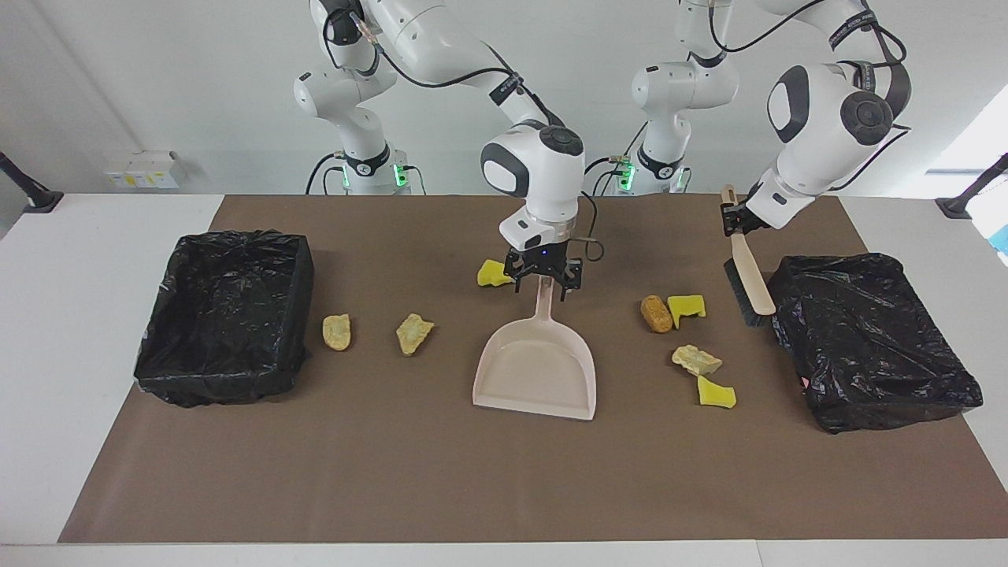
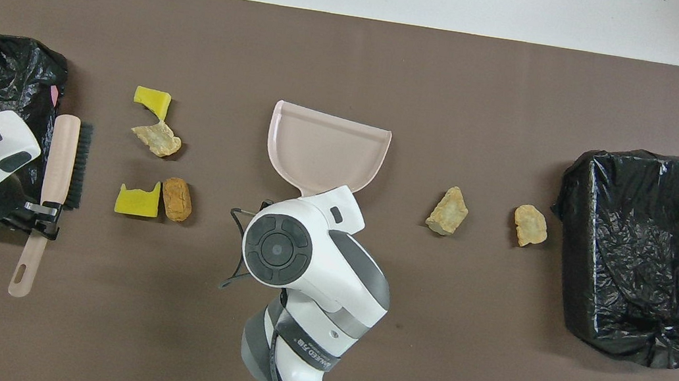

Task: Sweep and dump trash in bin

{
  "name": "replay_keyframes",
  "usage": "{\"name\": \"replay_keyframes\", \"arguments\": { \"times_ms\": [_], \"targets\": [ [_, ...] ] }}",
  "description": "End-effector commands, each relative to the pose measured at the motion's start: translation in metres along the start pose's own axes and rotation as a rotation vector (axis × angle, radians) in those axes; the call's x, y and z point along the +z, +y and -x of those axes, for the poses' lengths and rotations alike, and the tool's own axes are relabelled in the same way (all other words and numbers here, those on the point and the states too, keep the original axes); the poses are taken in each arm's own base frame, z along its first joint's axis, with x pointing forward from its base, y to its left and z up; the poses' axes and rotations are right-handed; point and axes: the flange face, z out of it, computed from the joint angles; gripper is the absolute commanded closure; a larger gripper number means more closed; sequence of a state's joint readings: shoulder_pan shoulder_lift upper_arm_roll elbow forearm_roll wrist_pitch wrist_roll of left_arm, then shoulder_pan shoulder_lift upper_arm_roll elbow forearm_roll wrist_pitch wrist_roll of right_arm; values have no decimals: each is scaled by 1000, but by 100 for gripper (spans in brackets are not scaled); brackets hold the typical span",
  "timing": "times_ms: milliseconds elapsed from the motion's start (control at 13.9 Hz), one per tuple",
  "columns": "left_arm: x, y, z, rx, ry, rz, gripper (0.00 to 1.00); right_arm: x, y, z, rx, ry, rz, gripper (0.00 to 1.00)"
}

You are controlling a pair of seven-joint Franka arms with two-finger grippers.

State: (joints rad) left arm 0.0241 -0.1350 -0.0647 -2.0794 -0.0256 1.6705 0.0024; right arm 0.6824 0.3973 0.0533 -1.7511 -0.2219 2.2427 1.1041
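right gripper (image 1: pixel 543 282) hanging spread wide over dustpan (image 1: pixel 535 364) handle, lining up grab. left gripper (image 1: pixel 734 221) clenching brush (image 1: pixel 746 274) beside bin (image 1: pixel 870 339), staging to sweep trash (image 1: pixel 683 309) toward pan.

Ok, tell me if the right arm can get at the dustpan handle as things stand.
Probably yes: the right pincer hangs open right over the dustpan handle, and nothing lies between them; the yellow sponge piece sits beside it.

Yellow and tan trash (image 1: pixel 687 308), beige dustpan (image 1: pixel 535 370), black-lined bins (image 1: pixel 224 315).
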Motion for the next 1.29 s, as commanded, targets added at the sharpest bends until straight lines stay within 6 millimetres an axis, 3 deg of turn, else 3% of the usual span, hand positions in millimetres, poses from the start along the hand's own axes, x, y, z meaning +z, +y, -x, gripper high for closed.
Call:
{"name": "replay_keyframes", "arguments": {
  "times_ms": [0, 215, 431, 502, 574, 861, 1220],
  "targets": [
    [-1, -2, 2, 7, 12, -15, 100, 2, 3, -1, -34, 7, 5, 16],
    [0, 2, 4, 14, -2, -17, 100, 6, 6, 5, -84, -14, 22, 25],
    [-1, 4, 3, 19, 8, -19, 100, 5, 8, 8, -120, -22, 29, 58],
    [-1, 4, 3, 17, 10, -18, 100, 6, 8, 9, -143, -29, 40, 83],
    [-1, 3, 3, 17, 8, -19, 100, 2, 9, 9, -156, -38, 58, 100],
    [0, 1, 6, 9, -5, -17, 100, -9, 10, 5, -266, -38, 54, 100],
    [4, -1, 9, 1, -2, -16, 100, -50, 32, -5, -596, -63, 68, 100]
  ]
}}
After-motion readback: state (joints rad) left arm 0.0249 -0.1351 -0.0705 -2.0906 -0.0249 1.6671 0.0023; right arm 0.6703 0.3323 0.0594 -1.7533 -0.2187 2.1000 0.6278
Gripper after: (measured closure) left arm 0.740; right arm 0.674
